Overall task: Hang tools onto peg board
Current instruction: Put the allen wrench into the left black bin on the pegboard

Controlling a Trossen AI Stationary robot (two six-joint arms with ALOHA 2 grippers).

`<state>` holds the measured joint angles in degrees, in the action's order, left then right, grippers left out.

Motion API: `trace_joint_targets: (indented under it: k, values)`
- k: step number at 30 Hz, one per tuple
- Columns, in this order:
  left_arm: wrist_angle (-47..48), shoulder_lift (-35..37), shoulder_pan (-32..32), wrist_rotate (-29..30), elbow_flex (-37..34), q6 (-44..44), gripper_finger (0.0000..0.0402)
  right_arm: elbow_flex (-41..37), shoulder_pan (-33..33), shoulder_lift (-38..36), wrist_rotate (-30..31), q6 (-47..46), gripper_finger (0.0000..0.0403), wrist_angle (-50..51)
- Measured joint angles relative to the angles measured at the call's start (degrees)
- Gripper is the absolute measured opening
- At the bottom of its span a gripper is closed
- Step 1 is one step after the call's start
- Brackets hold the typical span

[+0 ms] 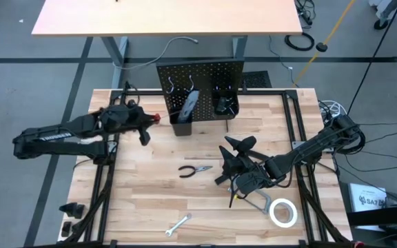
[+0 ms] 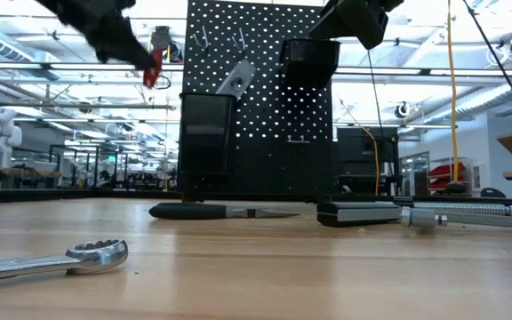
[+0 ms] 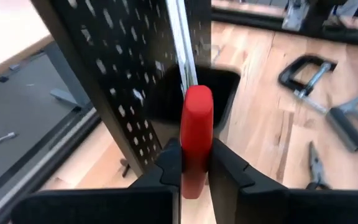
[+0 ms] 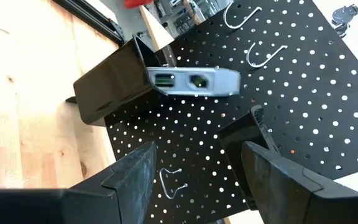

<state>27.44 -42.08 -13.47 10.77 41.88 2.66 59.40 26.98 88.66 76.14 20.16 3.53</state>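
The black peg board (image 1: 200, 81) stands upright at the table's far side, with silver hooks (image 4: 263, 53) and two black bins. A blue-grey level (image 1: 190, 103) leans in the left bin (image 1: 182, 125). My left gripper (image 1: 143, 125) is just left of that bin, shut on a red-handled screwdriver (image 3: 196, 140). My right gripper (image 1: 236, 148) is open and empty in front of the board, facing it (image 4: 197, 180). Dark-handled pliers (image 1: 195, 170), a silver wrench (image 1: 178, 225), a white tape roll (image 1: 283, 212), a C-clamp (image 3: 309, 71) and a grey bar clamp (image 2: 425, 213) lie on the table. My left gripper pinches the screwdriver's red handle (image 3: 196, 168) between its two fingers. The fingers lie along the handle, which sticks out forward past them. The silver shaft (image 3: 182, 43) runs on toward the peg board and the left bin. The screwdriver is lifted clear of the table (image 2: 156, 67).
The wooden table (image 1: 143, 207) has bare room at its near left. The right bin (image 1: 222, 107) hangs on the board. A tan desk (image 1: 164, 17) stands beyond the table. Cables lie on the floor at the right.
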Motion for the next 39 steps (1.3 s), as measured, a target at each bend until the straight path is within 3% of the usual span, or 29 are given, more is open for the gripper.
trace_joint_targets:
  k: [11, 21, 28, 39]
  values:
    - [29.81, -12.52, -0.04, 2.77, 27.67, 4.04, 0.0039, 0.0, -0.97, 0.0, -0.02, -0.04, 0.0231, -0.82]
    - [54.1, -31.72, 0.0, -1.2, 52.82, -0.3, 0.0039, 0.0, -1.2, -0.02, -4.43, 0.02, 0.0231, -2.05]
    - [59.03, -42.12, 0.42, -3.15, 61.44, -4.4, 0.0039, 0.0, -1.27, -0.02, -4.46, 0.42, 0.0231, -2.01]
    - [62.56, -50.89, 0.5, 0.03, 66.85, -9.36, 0.0039, 0.0, -1.28, -0.02, -4.46, 0.39, 0.0231, -1.86]
